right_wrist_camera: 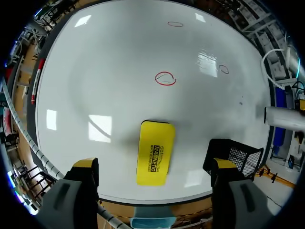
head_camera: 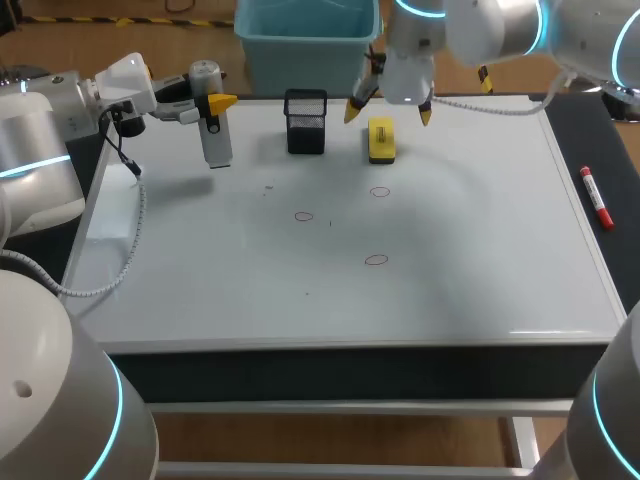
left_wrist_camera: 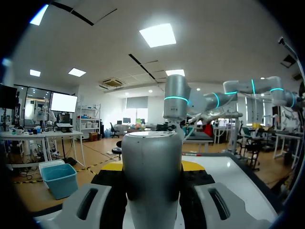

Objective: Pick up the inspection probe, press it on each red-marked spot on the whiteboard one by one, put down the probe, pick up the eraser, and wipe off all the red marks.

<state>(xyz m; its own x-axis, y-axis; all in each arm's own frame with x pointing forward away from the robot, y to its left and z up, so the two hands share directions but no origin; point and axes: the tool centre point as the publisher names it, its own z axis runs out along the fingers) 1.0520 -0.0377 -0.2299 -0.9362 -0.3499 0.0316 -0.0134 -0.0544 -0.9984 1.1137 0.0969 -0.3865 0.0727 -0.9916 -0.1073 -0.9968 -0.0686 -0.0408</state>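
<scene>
Left hand (head_camera: 216, 104) clenched on inspection probe (head_camera: 216, 140), held above whiteboard (head_camera: 480, 290) near far left corner. Right hand (head_camera: 388, 113) released, fingers spread, hovering over yellow eraser (right_wrist_camera: 155, 152). Eraser flat on board, beside black mesh holder (head_camera: 305, 121). Three red marks (head_camera: 376, 260) mid-board. Red marker (head_camera: 597, 198) on dark tabletop (head_camera: 590, 140), right of board.

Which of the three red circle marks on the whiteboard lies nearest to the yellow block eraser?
The red circle mark just ahead of the yellow block eraser; the left one and the front one lie farther away.
</scene>
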